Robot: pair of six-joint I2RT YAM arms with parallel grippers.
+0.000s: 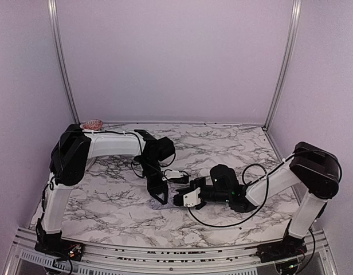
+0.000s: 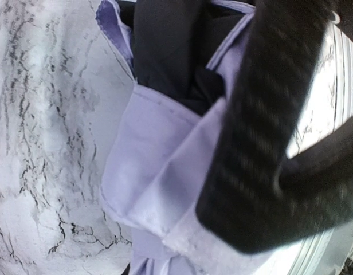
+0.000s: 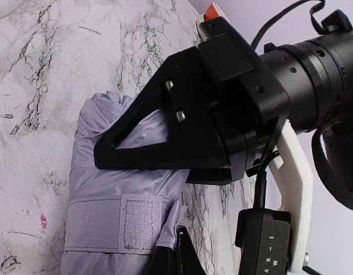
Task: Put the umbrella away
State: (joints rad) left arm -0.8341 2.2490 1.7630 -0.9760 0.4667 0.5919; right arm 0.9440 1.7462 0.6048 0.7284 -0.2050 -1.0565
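Observation:
The umbrella (image 1: 161,203) lies folded into a pale lavender bundle on the marble table, between my two grippers. In the right wrist view it (image 3: 108,189) shows a lavender velcro strap (image 3: 136,223) wrapped around it. In the left wrist view its fabric (image 2: 165,166) folds over the black lining (image 2: 165,51). My left gripper (image 1: 159,193) reaches down onto the bundle, its black fingers (image 2: 251,143) slightly apart on the fabric. My right gripper (image 1: 181,199) is at the bundle's right edge, its fingertips (image 3: 177,258) close together on a fold of fabric. The shaft and handle are hidden.
A small red-patterned object (image 1: 92,124) sits at the back left corner by the wall. Pale walls and metal posts (image 1: 61,63) enclose the marble table (image 1: 234,143) on three sides. Cables loop from both arms over the table.

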